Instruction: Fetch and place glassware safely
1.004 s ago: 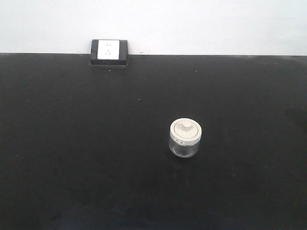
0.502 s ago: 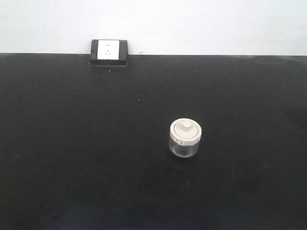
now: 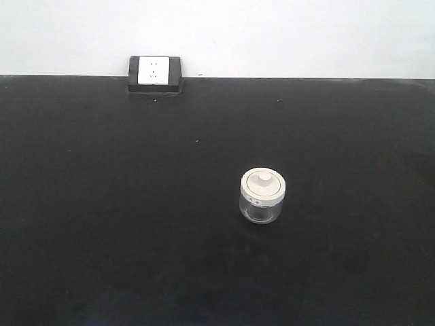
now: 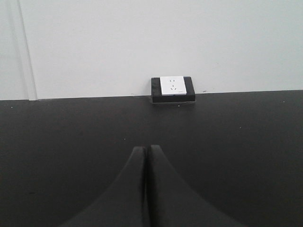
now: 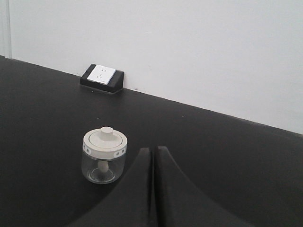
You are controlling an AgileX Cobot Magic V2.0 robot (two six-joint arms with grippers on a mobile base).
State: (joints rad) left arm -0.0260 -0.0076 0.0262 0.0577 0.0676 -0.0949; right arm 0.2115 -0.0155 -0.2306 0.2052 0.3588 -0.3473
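Observation:
The glassware, a small squat clear jar (image 3: pixel 262 197) with a round off-white knobbed lid, stands upright on the black tabletop (image 3: pixel 102 204) right of centre. The right wrist view shows this jar (image 5: pixel 104 155) just left of my right gripper (image 5: pixel 153 149), a little apart from it. The right gripper's dark fingers are pressed together with nothing between them. My left gripper (image 4: pixel 146 148) is shut too, empty, pointing toward the back wall. The jar does not show in the left wrist view. Neither gripper appears in the front view.
A black block with a white socket plate (image 3: pixel 154 73) sits at the table's back edge against the white wall; the socket block (image 4: pixel 172 89) lies ahead of the left gripper, and the socket block (image 5: pixel 102 76) shows at the upper left in the right wrist view.

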